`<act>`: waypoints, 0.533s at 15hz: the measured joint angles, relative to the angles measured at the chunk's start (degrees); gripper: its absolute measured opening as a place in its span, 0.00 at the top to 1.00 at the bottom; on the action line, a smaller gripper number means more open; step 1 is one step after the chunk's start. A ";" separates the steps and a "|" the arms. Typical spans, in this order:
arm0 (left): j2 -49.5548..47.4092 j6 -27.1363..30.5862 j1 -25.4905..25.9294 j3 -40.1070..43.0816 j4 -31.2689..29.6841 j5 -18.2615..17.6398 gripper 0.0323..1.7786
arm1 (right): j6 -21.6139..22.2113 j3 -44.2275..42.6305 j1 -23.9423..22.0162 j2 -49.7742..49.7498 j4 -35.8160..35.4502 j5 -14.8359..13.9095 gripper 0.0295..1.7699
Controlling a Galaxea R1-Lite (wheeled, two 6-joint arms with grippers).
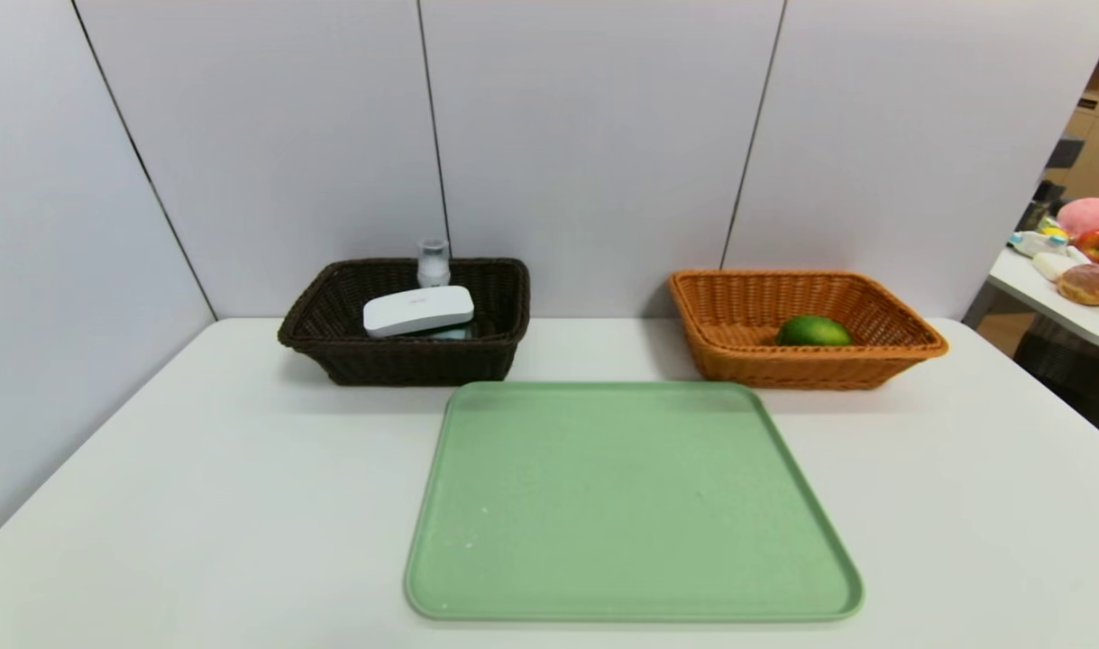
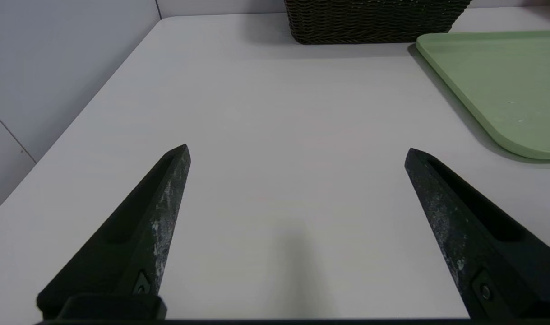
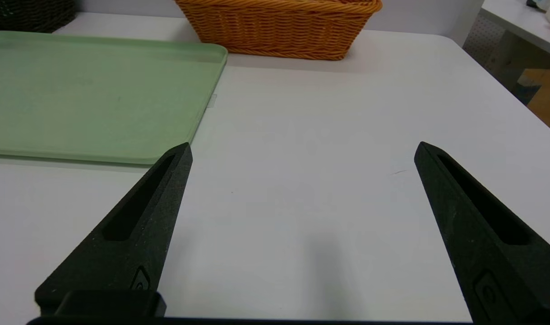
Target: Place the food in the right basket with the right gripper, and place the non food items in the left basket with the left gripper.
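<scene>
**Observer:** Where does everything sit right now?

**Operator:** From my console, the lime (image 1: 812,331) lies inside the orange basket (image 1: 910,335) at far right. The white case (image 1: 418,310) rests in the dark basket (image 1: 319,306) at far left, with the clear bottle (image 1: 433,262) standing upright behind it. I make out something dark and greenish under the case but cannot tell what it is. The green tray (image 1: 630,577) between us and the baskets carries nothing.

**Observer:** And the grippers?

**Operator:** I have the left gripper (image 2: 297,151) over bare table near the tray's left edge, fingers spread wide, holding nothing. The right gripper (image 3: 302,146) hangs the same way on the tray's right side, also spread and empty.

**Observer:** If you had to regrip anything?

**Operator:** I'd judge the lime firm but glossy and prone to rolling, so I'd pinch across its middle. The case looks light, stiff and smooth; I'd take its 2 long edges. The bottle looks light and tippable; mid-body.
</scene>
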 joint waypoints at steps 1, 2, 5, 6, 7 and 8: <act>-0.02 0.02 0.00 0.00 0.00 0.00 0.05 | 0.00 0.00 0.00 0.00 0.00 0.01 0.04; -0.02 -0.02 -0.02 0.00 0.00 0.02 0.05 | 0.02 0.00 0.00 0.00 0.00 0.00 0.04; -0.02 0.00 0.00 0.00 0.00 0.00 0.05 | -0.20 0.00 0.00 0.00 0.01 0.01 0.04; -0.02 0.00 0.00 0.00 0.02 0.00 0.05 | -0.24 0.00 0.00 0.00 0.04 -0.10 0.04; -0.02 0.00 0.00 0.00 0.00 0.00 0.05 | 0.06 0.00 0.00 0.00 -0.05 -0.11 0.04; -0.02 0.02 0.00 0.00 0.00 0.00 0.05 | 0.11 0.00 0.00 0.00 -0.05 -0.10 0.04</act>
